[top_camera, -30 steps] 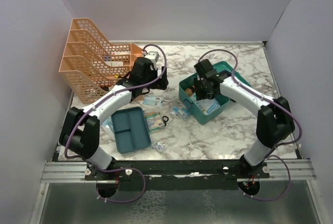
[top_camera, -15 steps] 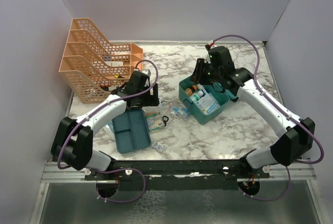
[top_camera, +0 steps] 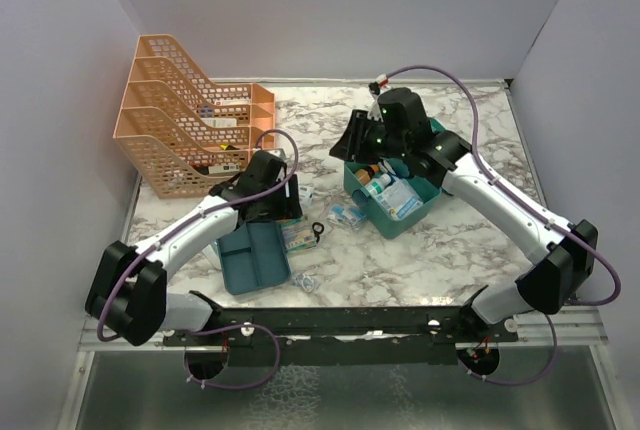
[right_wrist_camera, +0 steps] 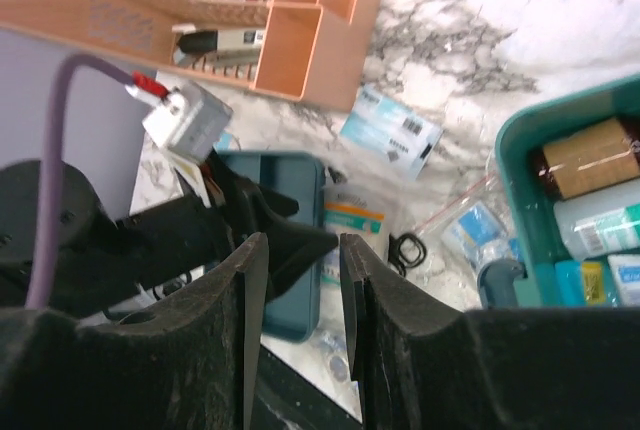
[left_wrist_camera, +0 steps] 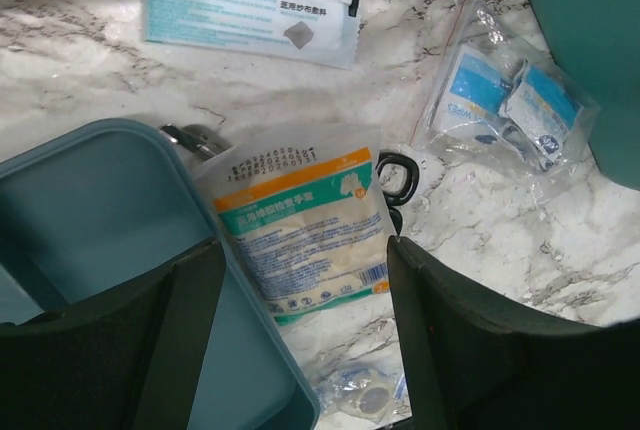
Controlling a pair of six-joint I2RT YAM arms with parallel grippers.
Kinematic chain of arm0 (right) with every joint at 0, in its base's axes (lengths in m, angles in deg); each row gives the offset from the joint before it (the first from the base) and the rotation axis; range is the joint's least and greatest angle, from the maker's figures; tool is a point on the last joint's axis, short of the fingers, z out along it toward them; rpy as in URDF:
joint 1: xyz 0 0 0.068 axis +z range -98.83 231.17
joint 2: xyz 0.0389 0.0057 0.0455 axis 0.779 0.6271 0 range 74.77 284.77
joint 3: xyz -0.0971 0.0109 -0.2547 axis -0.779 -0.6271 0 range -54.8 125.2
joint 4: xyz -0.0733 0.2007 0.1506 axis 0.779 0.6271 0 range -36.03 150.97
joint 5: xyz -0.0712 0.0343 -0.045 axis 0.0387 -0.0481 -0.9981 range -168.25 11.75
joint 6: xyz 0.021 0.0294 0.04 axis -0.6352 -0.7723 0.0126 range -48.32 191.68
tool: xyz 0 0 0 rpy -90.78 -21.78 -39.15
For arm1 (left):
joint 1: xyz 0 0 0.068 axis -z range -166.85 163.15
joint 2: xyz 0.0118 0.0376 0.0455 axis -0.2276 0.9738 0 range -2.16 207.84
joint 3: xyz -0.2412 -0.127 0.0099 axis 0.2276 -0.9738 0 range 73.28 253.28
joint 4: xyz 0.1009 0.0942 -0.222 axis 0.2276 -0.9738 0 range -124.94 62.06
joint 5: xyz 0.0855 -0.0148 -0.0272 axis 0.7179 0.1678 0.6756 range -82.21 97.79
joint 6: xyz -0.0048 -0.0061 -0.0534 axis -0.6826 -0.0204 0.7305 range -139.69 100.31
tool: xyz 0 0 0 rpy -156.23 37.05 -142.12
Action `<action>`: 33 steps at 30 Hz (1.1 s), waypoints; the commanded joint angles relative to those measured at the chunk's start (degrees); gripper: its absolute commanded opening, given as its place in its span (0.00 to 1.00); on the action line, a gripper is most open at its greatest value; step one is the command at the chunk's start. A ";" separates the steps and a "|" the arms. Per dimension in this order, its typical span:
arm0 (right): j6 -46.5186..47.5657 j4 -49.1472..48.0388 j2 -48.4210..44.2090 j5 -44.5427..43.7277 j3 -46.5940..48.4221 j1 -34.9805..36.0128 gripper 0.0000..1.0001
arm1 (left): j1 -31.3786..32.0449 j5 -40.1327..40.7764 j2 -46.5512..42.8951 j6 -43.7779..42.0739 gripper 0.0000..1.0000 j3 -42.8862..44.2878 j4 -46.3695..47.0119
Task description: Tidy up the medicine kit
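1. Progress first: the teal, rounded-corner, plastic-look medicine kit box [top_camera: 386, 224] sits open on the marble tabletop [top_camera: 450, 245], right of centre. It already holds bottles, one of them brown, and some packets, so I judge it partly packed.
2. Left to do: an orange-banded white sachet [left_wrist_camera: 300, 230], a clear bag of blue-and-white packets [left_wrist_camera: 510, 110] and a white-and-teal flat packet [left_wrist_camera: 250, 0] lie loose between the kit and the flat teal divided tray [top_camera: 250, 255]. The orange mesh file rack [top_camera: 180, 120] holds further small boxes.
3. My left gripper [left_wrist_camera: 305, 250] hovers over the sachet with its jaws spread wide and nothing held.
4. My right gripper [right_wrist_camera: 300, 250] hangs over the kit's far-left corner, its fingers parted and empty.
5. Against a second ago, the right gripper has lifted out of the kit and swung left. The left has drawn back from the rack toward the tray.
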 commanded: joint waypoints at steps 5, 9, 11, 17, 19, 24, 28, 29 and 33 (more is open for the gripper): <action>-3.17 -1.60 -4.99 1.74 -8.92 5.73 0.35 | 0.07 9.37 -14.04 8.60 0.65 -6.74 1.53; -6.24 -2.78 -4.21 3.86 -13.94 7.83 0.41 | 0.07 11.06 -20.22 11.73 0.64 -9.83 4.41; -7.21 -6.01 -4.01 5.65 -17.13 9.31 0.44 | 0.08 11.22 -21.86 11.83 0.65 -9.88 5.31; -7.99 -6.01 3.43 1.42 -15.34 15.02 0.45 | 0.07 12.80 -23.97 12.21 0.65 -9.44 6.52; -9.35 -4.77 6.80 -1.12 -14.02 16.15 0.45 | 0.15 12.98 -23.80 12.46 0.65 -9.27 6.65; -9.51 -3.12 14.25 -4.48 -10.00 17.10 0.42 | 0.07 14.61 -23.93 12.58 0.65 -9.11 6.78; -7.61 1.03 20.79 -4.77 -3.66 17.11 0.41 | 0.00 17.85 -24.28 12.13 0.66 -8.12 5.70; -7.62 2.24 22.17 -5.57 -2.47 17.11 0.41 | -0.02 17.94 -24.18 11.86 0.67 -7.86 5.67; -8.86 5.84 25.70 -9.52 0.10 17.11 0.41 | -0.02 17.68 -23.54 11.34 0.68 -7.46 5.92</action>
